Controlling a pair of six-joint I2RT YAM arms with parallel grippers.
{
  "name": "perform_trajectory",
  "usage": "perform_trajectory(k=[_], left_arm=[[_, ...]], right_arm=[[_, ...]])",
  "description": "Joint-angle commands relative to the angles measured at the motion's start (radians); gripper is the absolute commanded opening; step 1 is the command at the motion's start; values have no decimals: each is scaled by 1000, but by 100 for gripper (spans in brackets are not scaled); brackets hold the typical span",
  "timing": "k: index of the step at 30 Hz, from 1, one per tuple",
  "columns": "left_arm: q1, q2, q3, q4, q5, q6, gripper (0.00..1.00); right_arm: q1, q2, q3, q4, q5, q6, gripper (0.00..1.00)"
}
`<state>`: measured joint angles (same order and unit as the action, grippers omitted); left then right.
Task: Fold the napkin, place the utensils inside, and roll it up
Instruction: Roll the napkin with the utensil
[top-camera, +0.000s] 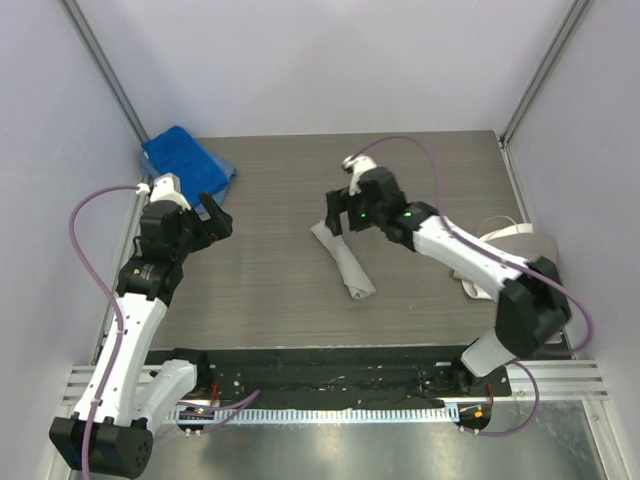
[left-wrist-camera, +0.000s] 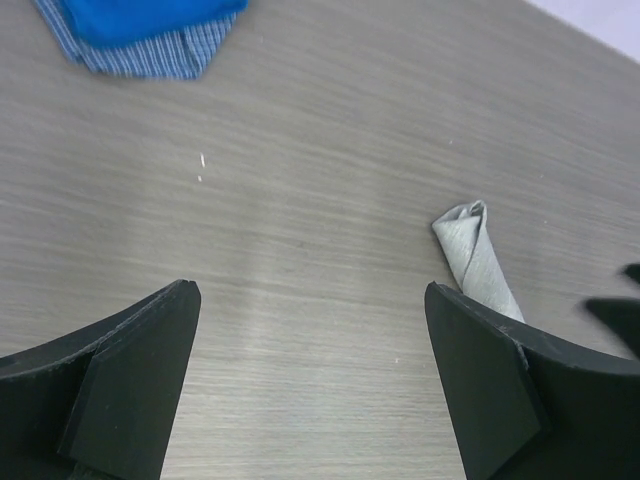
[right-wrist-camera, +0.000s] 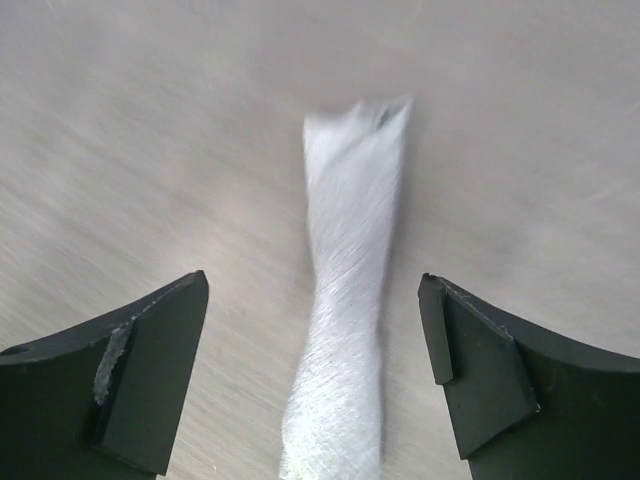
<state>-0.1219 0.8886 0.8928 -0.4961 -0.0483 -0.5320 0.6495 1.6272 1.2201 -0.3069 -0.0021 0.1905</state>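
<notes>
Jaws left and right wide apart, empty; rolled napkin (top-camera: 347, 265), long axis diagonal, far-left to near-right.

- Left arm (top-camera: 135, 290): rises from its base at the near left, wrist bent forward over the table.
- Left gripper (left-wrist-camera: 310, 300): jaws wide apart, holding nothing.
- Right arm (top-camera: 470, 255): stretched leftward toward mid-table.
- Right gripper (right-wrist-camera: 312, 290): angled downward, jaws spread wide, gripping nothing.
</notes>
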Motion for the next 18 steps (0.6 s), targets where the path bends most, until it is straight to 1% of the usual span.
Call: perform_trajectory(k=[1, 2, 5, 6, 8, 9, 13, 18], left_arm=[[7, -51, 43, -38, -27, 124, 100], [7, -60, 41, -39, -35, 128, 100], [7, -89, 20, -19, -33, 141, 100], [7, -100, 2, -9, -32, 142, 100], [7, -118, -14, 10, -16, 141, 100], [7, -137, -25, 25, -16, 142, 100], [7, -163, -32, 31, -22, 147, 100], [7, -143, -25, 16, -12, 142, 100]], right_arm=[[-106, -228, -131, 210, 63, 12, 96], [-155, -260, -164, 232, 71, 16, 97], [-217, -360, -270, 284, 112, 18, 97], [-224, -381, -319, 302, 123, 9, 97], [-235, -440, -359, 302, 164, 3, 98], [-243, -454, -390, 331, 177, 0, 99], [-255, -477, -432, 339, 191, 12, 100], [-257, -460, -447, 354, 179, 32, 100]])
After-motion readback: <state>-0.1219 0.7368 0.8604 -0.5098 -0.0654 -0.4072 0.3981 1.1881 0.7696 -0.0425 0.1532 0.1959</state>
